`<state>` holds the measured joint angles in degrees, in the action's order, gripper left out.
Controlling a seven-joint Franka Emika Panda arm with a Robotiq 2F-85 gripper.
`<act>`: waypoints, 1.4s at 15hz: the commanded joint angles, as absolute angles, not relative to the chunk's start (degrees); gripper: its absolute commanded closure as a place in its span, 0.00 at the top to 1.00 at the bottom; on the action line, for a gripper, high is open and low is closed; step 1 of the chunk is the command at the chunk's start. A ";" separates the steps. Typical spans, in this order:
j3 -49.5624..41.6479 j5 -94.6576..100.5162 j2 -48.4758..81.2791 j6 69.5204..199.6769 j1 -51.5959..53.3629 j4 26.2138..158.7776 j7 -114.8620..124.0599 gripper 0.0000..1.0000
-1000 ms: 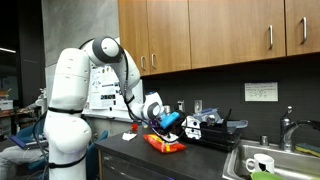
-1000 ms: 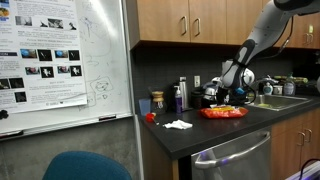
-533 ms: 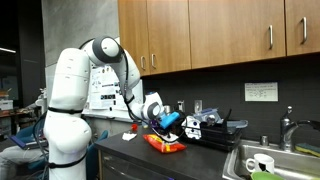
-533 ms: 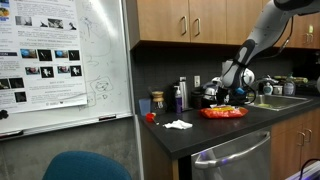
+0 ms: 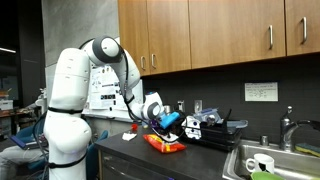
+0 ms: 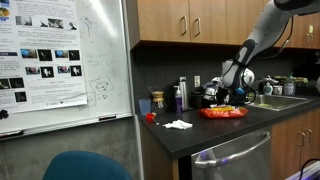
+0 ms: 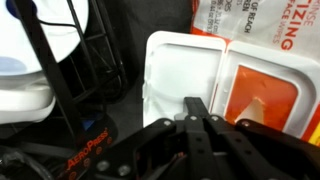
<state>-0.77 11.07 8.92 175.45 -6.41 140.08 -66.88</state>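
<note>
While my white arm (image 5: 108,58) stays bent down from the shoulder exactly as it was a second ago, nothing around it has shifted either. The brown wooden wall cabinets (image 5: 215,30) hang above the long dark countertop (image 5: 195,160), which shows in both exterior views. The steel sink (image 5: 290,152) is set into the counter well apart from me. A black wire dish rack (image 5: 225,128) stands on the counter just behind my working spot. In the wrist view its bars (image 7: 60,95) cross in front of a white dish (image 7: 25,70) resting inside it.

The orange-red soft pack of wipes with a white flip lid (image 5: 165,143) lies flat on the countertop, directly beneath me and beside the rack. It also shows in an exterior view (image 6: 223,113), in the same place as before. In the wrist view the pack's white lid and orange face (image 7: 265,95) fill the space just past my fingertips.

My black two-finger gripper (image 7: 198,105) hangs just above that pack, seen in both exterior views (image 5: 158,120) (image 6: 232,97). Its jaws are pressed fully together, as they were a second ago, and I see nothing pinched between them. I cannot tell whether the tips touch the lid.

Farther along the counter lies a crumpled white paper towel (image 6: 178,124), and beside it a small red object (image 6: 150,116) too small to identify.
</note>
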 commanded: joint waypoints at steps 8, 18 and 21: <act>0.38 9.66 8.79 175.65 -7.55 140.29 -68.68 0.01; -0.77 11.07 8.91 175.44 -6.40 139.97 -66.84 0.26; -0.78 11.07 8.91 175.44 -6.40 139.92 -66.83 0.28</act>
<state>-0.78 11.07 8.91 175.44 -6.40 139.92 -66.83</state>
